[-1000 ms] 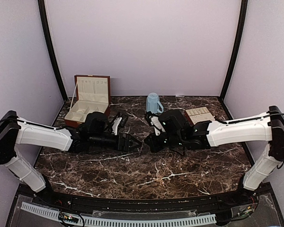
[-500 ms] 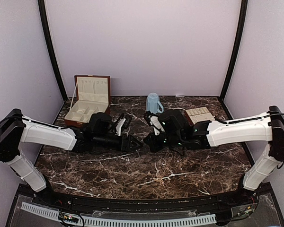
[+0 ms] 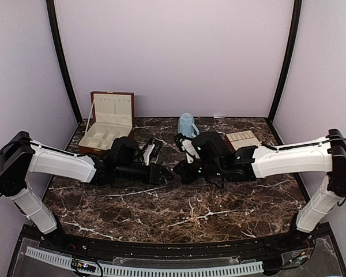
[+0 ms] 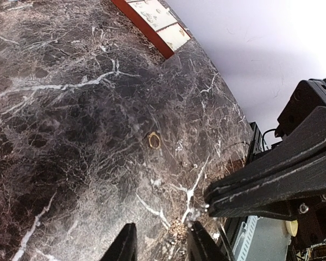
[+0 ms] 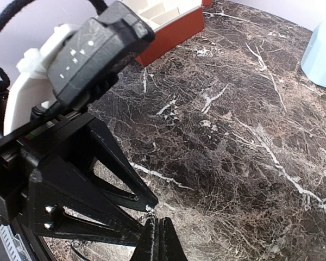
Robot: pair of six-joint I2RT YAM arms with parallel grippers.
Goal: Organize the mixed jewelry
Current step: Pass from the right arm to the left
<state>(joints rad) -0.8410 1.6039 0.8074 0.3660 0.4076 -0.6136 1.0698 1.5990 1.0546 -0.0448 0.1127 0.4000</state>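
My right gripper [image 3: 181, 172] is shut at mid-table, and a short silvery chain [image 4: 199, 210] of the mixed jewelry dangles from its tip. The right wrist view shows that chain [image 5: 151, 209] glinting just above the shut right gripper [image 5: 157, 231]. My left gripper [image 3: 169, 175] points at it tip to tip. Its jaws stand apart, with the chain hanging just above the right-hand finger. In the left wrist view, my left gripper [image 4: 162, 246] frames a small gold cluster [image 4: 177, 230] on the marble. A gold ring [image 4: 153, 140] lies farther off, with two tiny specks [image 4: 189, 163] near it.
An open reddish-brown wooden box [image 3: 106, 124] stands at the back left. A light-blue mug [image 3: 187, 125] is at the back centre, and a cream-lined tray [image 3: 243, 140] lies to its right. The dark marble table [image 3: 179, 213] carries both arms, which span its middle.
The left arm has slid right until its tip meets the right gripper, and its jaws have narrowed. The right gripper has stayed shut and nearly still.
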